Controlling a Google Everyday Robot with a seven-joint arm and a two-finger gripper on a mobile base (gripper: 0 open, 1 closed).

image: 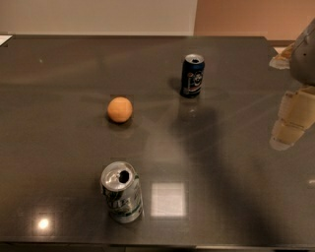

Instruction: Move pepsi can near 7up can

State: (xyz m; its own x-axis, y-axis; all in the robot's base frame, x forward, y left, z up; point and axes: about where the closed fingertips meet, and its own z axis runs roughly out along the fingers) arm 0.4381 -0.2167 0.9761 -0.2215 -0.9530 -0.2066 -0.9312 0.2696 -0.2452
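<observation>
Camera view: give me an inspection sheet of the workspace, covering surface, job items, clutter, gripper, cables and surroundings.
Surface: dark glossy table with light reflections.
Job's things: pepsi can upright, far middle; 7up can upright, top opened, near the front edge; the two stand well apart.
Clutter: orange left of the line between the cans, touching neither.
Gripper: gripper at the right edge over the table, away from both cans.
Cables: nothing seen.
Surroundings: wall behind the table, white on the left, tan on the right.
</observation>
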